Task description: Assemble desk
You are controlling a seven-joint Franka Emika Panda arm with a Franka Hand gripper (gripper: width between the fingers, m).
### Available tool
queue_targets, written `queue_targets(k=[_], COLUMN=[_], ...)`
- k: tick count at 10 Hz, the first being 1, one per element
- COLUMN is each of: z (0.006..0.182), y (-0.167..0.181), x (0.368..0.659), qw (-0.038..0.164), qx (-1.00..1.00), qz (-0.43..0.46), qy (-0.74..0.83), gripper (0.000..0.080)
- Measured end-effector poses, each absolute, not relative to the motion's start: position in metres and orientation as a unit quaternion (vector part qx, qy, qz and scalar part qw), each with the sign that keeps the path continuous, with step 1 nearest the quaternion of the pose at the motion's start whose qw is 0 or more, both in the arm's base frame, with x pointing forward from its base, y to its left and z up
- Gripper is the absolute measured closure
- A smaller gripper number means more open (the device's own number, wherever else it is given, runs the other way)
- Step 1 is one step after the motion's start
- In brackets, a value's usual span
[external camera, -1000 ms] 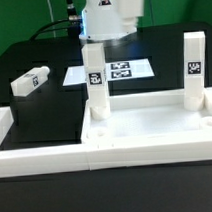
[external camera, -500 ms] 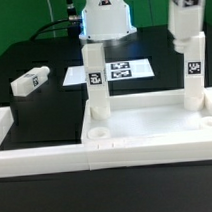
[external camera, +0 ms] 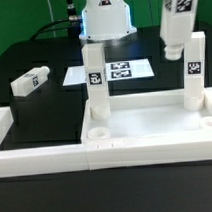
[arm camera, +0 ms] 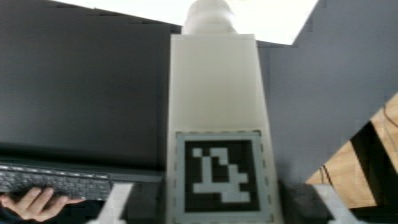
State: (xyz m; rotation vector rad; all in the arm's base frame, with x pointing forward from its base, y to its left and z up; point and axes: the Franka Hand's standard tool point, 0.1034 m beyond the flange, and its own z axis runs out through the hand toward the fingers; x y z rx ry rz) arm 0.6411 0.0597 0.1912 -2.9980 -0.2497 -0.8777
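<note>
Held leg (external camera: 173,33): upright, hanging clear of the table, peg end pointing away from the claw (arm camera: 199,212), one tag facing the wrist camera. Claw partly closed, clamped on this leg's sides; fingers barely show. Desk top (external camera: 145,124) lies flat below the claw, rim up. Two more legs stand upright in its far corner sockets: nearer standing leg (external camera: 195,80) just beside and below the claw, farther standing leg (external camera: 93,83) across the tray. Loose leg (external camera: 31,81) lies on the black table, well apart from the claw. Marker board (external camera: 122,70) lies flat behind the tray.
</note>
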Motion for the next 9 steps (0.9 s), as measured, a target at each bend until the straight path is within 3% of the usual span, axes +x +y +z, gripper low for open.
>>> queue_targets(k=[3,7,9], z=[0.183,0.180,0.159], y=[0.070,0.069,0.074], x=[0.663,0.663,0.661], qw=[0.006,0.004,-0.007], qx=[-0.954,-0.954,-0.951], qz=[-0.297,-0.294,-0.305], qy=[-0.052,-0.055,-0.055], gripper=[0.0511,0.0511,0.0511])
